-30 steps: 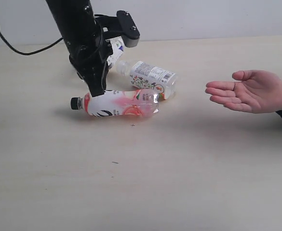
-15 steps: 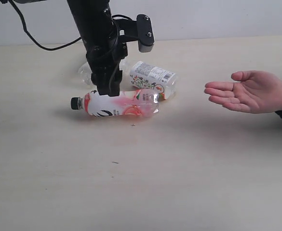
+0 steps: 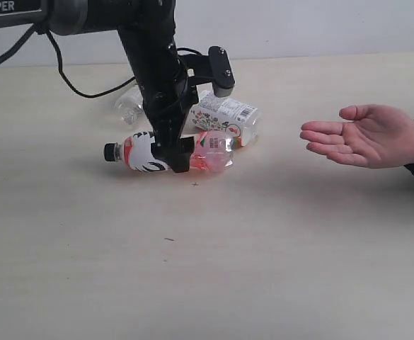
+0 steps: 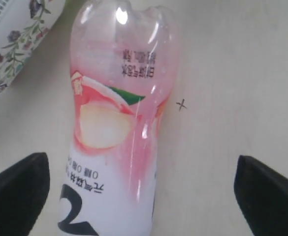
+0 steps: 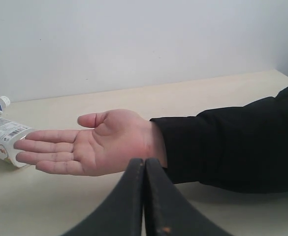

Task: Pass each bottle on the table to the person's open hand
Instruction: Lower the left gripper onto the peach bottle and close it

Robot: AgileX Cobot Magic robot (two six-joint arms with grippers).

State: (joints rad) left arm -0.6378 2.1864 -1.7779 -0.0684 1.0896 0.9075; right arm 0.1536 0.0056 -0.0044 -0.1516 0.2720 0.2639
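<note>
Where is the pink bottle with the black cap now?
In the exterior view the pink bottle lies on its side left of centre on the table, between the open fingers of the left gripper, in front of the floral bottle.

A plain pale grey wall [image 3: 320,25] runs across the back of the scene, bare and evenly lit. At far left, a thin black cable [image 3: 92,96] loops down in front of it, sags low, then curves back up.

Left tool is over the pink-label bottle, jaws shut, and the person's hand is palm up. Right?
No: the left wrist view shows the left tool open, straddling the pink-label bottle. The hand is palm up.
</note>
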